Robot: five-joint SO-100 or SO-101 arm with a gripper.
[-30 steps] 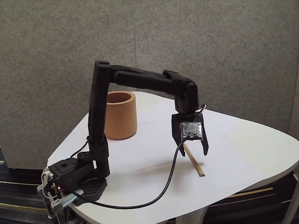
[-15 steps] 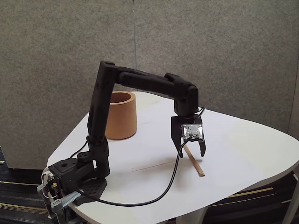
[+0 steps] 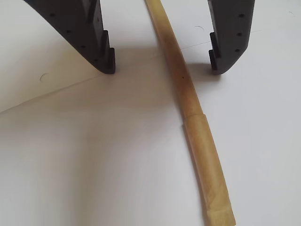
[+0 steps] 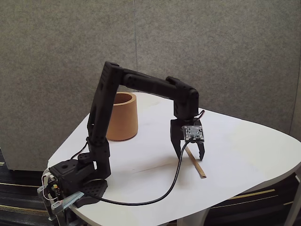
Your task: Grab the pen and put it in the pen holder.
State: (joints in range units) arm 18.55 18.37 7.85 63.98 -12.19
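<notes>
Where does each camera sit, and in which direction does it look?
Wrist view: rides on the hand, looking down at the white table; both open dark fingers straddle the tan pen.
Fixed view: stands off the table's side, somewhat above, facing the grey wall; it shows the whole black arm, its base, the cable, the hand and the orange-brown pen holder.
Shared: hand, pen and table.

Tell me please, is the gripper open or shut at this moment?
Open. In the wrist view the gripper has its two fingers wide apart, and the pen lies flat on the table between them, untouched.
</notes>
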